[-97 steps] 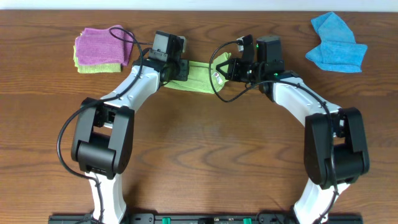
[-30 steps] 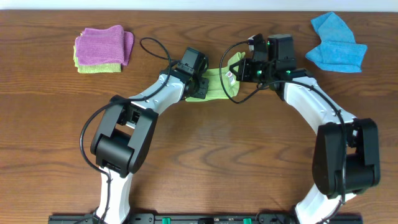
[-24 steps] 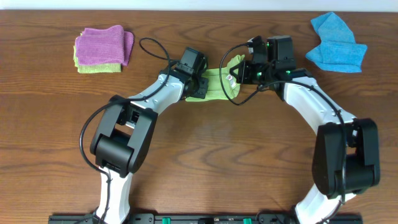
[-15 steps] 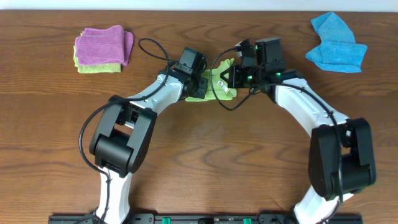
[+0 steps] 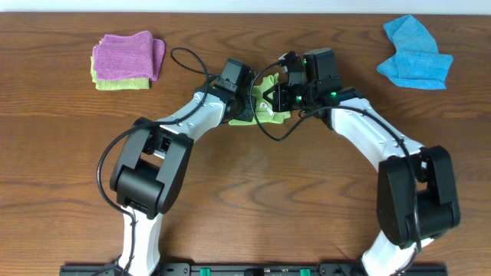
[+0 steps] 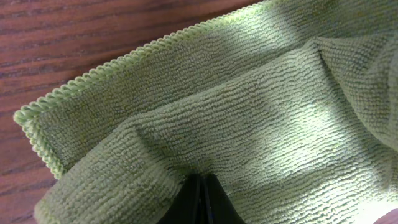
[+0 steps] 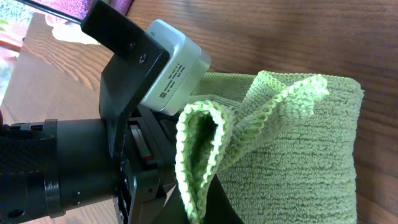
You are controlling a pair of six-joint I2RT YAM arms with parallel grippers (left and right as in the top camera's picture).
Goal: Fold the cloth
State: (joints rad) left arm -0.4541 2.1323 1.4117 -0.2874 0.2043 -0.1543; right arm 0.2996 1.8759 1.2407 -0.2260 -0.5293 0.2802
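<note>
Dk brown wood-grain table [image 5: 245, 192] across whole overhead view, evenly lit. Pale strip [image 5: 245, 6] along far edge, wall or floor unclear. Black rail [image 5: 253, 270] at near edge. Purple cloth [image 5: 123, 54] far-left corner, blue cloth [image 5: 414, 57] far-right.

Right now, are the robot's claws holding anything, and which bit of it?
Only the right gripper holds the lime-green microfiber cloth: the left gripper presses on top of it, shut and empty, the right gripper pinches a doubled-over hemmed edge.

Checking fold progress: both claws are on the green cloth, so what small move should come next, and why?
Probably the right claw lowers its lifted edge onto the flat layer near the left claw, then opens. The right claw grips the cloth, the left only presses on it, and the right's end hangs doubled above the rest.
</note>
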